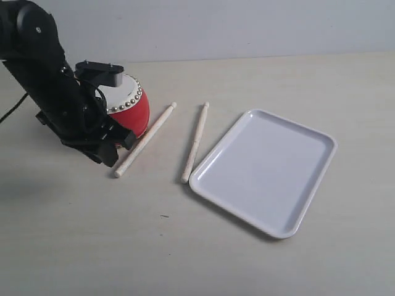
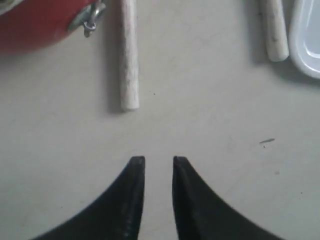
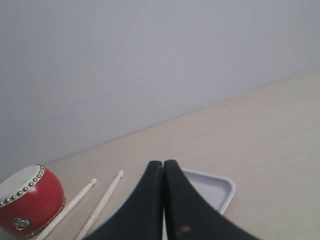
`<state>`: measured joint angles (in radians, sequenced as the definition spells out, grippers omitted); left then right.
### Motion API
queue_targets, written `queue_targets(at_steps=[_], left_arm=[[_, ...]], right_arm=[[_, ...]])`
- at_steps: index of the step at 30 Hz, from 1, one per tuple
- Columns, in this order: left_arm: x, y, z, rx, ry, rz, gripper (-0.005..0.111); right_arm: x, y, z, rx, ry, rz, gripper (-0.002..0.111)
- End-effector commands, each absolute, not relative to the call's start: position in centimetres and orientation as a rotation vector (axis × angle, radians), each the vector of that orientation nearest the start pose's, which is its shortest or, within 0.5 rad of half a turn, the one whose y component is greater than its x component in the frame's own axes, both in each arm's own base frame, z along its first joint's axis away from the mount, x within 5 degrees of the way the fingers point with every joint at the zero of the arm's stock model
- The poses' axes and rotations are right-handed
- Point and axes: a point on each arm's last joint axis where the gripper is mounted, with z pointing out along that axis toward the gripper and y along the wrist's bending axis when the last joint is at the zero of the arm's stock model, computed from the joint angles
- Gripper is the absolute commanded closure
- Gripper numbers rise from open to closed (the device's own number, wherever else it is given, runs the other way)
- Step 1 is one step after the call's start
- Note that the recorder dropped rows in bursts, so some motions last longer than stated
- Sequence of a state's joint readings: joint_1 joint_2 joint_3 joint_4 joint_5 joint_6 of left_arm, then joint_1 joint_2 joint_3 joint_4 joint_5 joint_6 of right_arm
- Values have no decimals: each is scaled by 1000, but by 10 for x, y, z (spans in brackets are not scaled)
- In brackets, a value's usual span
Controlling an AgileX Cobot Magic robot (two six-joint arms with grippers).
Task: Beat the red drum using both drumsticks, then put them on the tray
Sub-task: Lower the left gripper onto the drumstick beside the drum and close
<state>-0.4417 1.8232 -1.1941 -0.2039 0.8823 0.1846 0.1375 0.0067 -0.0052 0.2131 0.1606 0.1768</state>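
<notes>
The left gripper (image 2: 159,160) had its fingers slightly parted and empty. Just beyond their tips lay the end of 1 drumstick (image 2: 129,55), untouched, with the red drum (image 2: 35,25) beside it. The other drumstick (image 2: 274,30) lay farther aside, next to the tray (image 2: 310,45). The right gripper (image 3: 163,162) was pressed closed on nothing, well apart from everything.

Your right pincer (image 3: 163,163) has its two black fingers pressed flat together, nothing between them. Just beyond the tips, a corner of the white tray (image 3: 220,192) shows, partly hidden behind them. Off to one side on the table (image 3: 260,150) lies the nearer drumstick (image 3: 102,201), the second drumstick (image 3: 70,205) beside it. Farthest from the pincer, the red drum (image 3: 35,205) stands upright.
</notes>
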Motion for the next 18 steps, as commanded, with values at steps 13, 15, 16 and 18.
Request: queue_targets(at_steps=[13,15,16,18], left_arm=[[333,-172,160,670,2779,-269,65],[333,-173,155,670,2795,-266,65],[333,-173,149,638,2826,-274,65],[333,-174,140,596,2863,-284,65]], right_arm=[[55,10,199,177,1642,414,108],[55,10,199,177,1642,414,108],[55,10,199,177,1642,414,108],[55,10,199,177,1642,414,108]])
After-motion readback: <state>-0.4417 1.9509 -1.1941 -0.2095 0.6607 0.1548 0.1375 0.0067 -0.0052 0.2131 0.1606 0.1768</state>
